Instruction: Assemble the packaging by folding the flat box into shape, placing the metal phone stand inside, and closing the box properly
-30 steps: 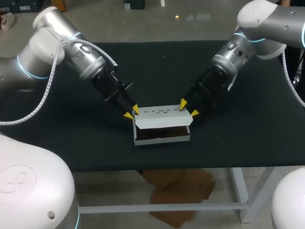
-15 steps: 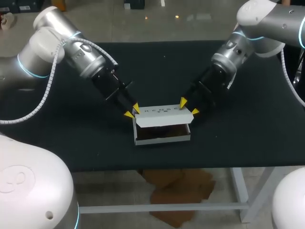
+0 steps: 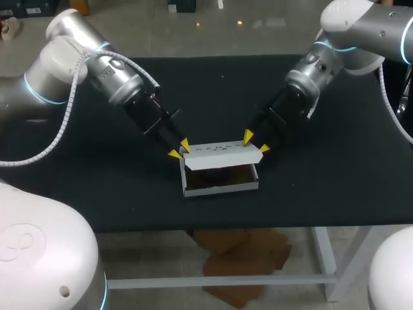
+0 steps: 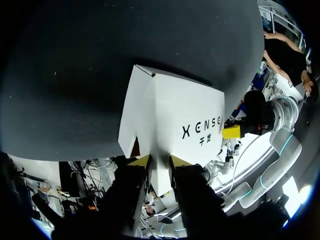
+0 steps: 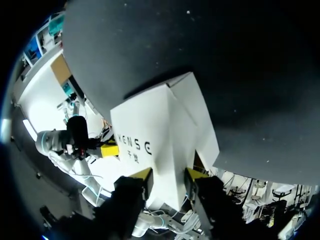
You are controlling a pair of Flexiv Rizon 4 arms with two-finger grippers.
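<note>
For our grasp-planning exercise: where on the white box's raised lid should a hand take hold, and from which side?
Probably the short ends of the lid, coming in from the far side. It is a thin panel tilted up off the box, so a hand can straddle its edge; the left hand and right hand each straddle one end.

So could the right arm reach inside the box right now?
Probably not: the right gripper is part open on one end of the lid, the left gripper on the other, and the lid leans over the open box.

Head view high behind, looking down; both wrist views close, share box.
</note>
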